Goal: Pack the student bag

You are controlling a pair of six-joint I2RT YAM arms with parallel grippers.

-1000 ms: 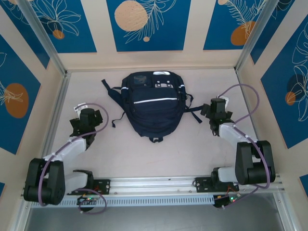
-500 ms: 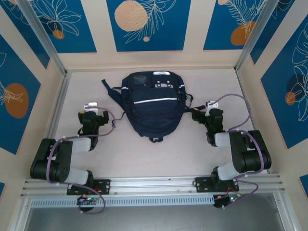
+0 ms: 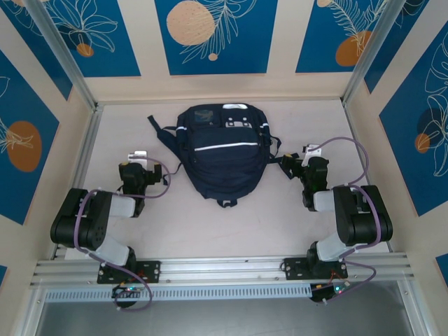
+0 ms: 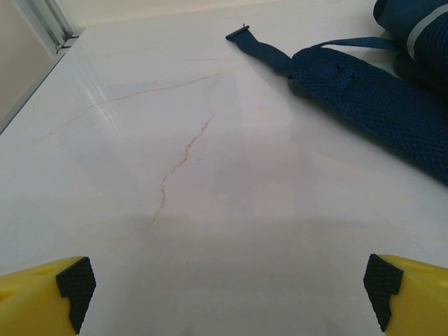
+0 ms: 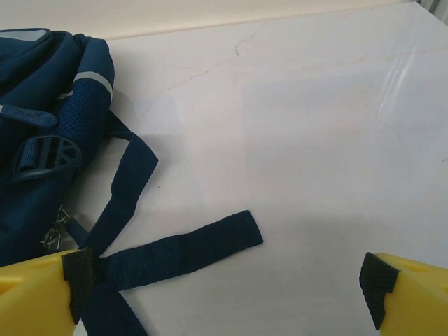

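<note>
lab booth with aluminium rails (image 3: 224, 269), printed panels (image 3: 213, 35).

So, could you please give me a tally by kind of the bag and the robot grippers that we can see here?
student bag: 1
Grippers: 2, the left gripper and the right gripper, both open
Total: 3
</note>
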